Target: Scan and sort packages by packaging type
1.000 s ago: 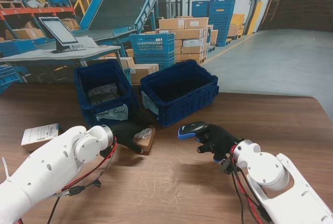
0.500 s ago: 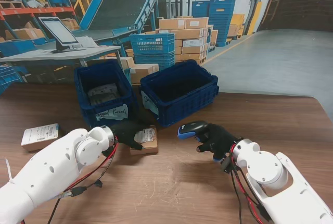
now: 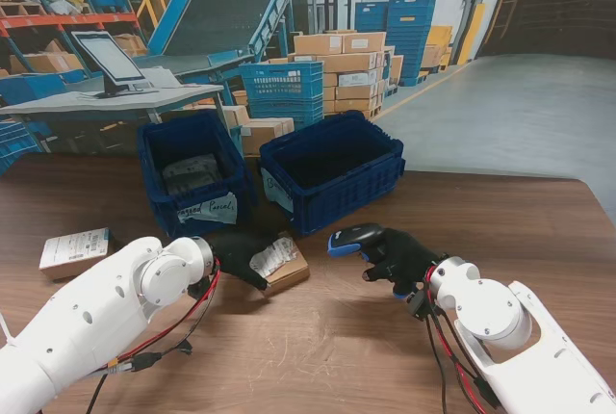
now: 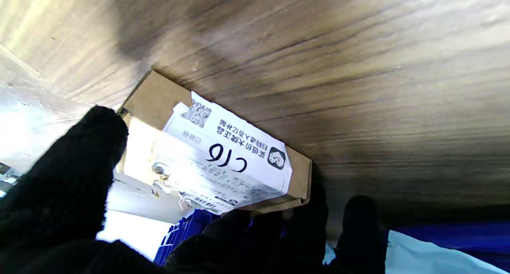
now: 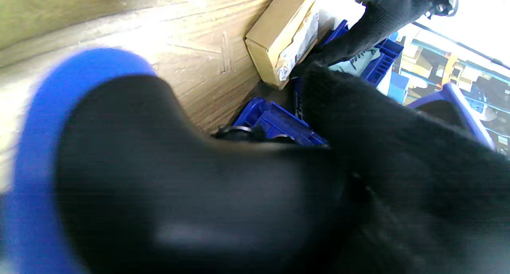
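Note:
A small brown cardboard box (image 3: 282,262) with a white label (image 4: 223,158) marked C16 is held by my left hand (image 3: 239,250), tilted with one edge off the table. Black-gloved fingers (image 4: 67,174) wrap its sides; the box (image 5: 283,35) also shows in the right wrist view. My right hand (image 3: 399,258) is shut on a blue and black barcode scanner (image 3: 352,238), whose head points toward the box. The scanner body (image 5: 159,178) fills the right wrist view. Two blue bins stand behind: the left bin (image 3: 154,168) holds a grey bag, the right bin (image 3: 371,193) looks dark inside.
A flat white-labelled package (image 3: 75,247) lies on the wooden table (image 3: 318,337) at the left. Red and black cables (image 3: 159,337) hang under my left arm. Beyond the table are a desk with a monitor (image 3: 108,58), stacked cartons and blue crates.
My left hand has closed on the box, shifted it to the right toward the scanner and tilted it up. The right hand with the scanner has stayed almost still.

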`<state>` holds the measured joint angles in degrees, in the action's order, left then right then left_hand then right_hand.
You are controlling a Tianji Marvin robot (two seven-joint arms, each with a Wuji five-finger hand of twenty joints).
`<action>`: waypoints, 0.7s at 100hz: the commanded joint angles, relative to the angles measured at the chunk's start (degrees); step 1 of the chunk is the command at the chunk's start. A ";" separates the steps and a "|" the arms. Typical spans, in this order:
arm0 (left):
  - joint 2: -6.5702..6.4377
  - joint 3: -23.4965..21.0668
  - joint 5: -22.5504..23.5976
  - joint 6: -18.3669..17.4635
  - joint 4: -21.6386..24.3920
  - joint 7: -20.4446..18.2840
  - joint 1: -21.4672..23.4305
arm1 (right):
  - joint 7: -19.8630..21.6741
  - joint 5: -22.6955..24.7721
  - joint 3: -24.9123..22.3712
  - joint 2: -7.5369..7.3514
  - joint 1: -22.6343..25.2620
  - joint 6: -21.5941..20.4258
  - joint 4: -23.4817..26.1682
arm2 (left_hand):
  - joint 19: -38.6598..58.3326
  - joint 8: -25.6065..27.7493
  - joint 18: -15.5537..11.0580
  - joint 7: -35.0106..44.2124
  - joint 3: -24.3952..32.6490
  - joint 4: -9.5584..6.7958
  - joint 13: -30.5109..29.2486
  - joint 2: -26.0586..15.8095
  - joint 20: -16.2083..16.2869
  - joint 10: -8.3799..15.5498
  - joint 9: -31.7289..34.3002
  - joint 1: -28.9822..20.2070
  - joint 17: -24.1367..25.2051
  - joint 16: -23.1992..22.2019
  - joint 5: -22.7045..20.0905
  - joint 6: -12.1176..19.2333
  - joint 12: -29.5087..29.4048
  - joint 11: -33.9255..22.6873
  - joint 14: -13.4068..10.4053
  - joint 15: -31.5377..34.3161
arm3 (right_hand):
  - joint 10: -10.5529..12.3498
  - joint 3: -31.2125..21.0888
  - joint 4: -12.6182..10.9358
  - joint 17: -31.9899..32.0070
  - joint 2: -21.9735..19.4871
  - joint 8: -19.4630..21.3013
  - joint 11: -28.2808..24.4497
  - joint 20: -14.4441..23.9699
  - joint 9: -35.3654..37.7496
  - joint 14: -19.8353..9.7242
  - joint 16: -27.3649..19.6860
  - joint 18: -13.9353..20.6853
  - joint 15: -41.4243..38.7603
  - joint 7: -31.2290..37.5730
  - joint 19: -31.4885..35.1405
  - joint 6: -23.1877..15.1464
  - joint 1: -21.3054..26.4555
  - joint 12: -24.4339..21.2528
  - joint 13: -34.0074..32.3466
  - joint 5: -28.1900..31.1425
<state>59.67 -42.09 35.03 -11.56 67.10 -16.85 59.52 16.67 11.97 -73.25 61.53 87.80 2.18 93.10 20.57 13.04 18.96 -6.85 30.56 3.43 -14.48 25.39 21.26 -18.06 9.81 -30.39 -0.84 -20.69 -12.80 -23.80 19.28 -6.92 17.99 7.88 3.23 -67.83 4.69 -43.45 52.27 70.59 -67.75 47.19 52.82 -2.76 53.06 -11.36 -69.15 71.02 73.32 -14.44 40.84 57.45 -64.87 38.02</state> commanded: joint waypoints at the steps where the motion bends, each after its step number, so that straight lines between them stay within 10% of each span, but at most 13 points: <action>1: 0.02 0.77 0.13 -0.28 -0.04 -2.18 1.36 | 0.79 0.01 -0.09 0.37 0.43 -0.14 0.54 | -2.46 3.07 1.01 7.67 -1.18 -1.01 2.34 -1.55 -0.70 1.12 1.08 1.94 1.17 0.89 -3.98 0.68 -0.67 -1.89 1.27 -1.43 | -0.20 -1.10 -0.03 0.03 -3.16 2.97 -0.05 0.35 -0.92 -2.30 1.44 0.04 -2.24 4.07 -0.18 -3.86 4.26 0.56 -0.55 3.09; 70: -1.19 -10.67 11.18 16.86 19.83 -8.37 10.46 | 0.17 0.01 -0.54 0.49 0.58 -0.57 1.36 | -4.72 2.53 2.58 7.70 -16.61 -1.95 3.92 -8.33 -0.81 -2.68 4.53 1.21 1.38 2.57 -4.88 -3.04 -1.77 3.52 3.43 -2.20 | -0.23 -1.02 -0.05 0.06 -3.15 3.07 -0.02 0.34 -0.96 -2.18 1.46 0.03 -2.25 4.03 -0.20 -3.73 4.31 0.59 -0.47 3.09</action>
<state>58.30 -53.31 45.99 4.29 86.48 -24.24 69.85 16.16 11.95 -73.62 61.57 88.12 1.81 93.51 17.29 15.37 19.57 0.73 16.17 3.22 -12.32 18.98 21.24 -18.67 13.32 -30.43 -0.21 -18.65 -16.34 -23.68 18.27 -5.15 18.84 7.00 3.23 -67.83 4.69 -43.43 52.22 70.59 -67.75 47.19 52.78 -2.76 53.06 -11.36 -69.15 71.00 73.31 -14.44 40.85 57.47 -64.44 38.02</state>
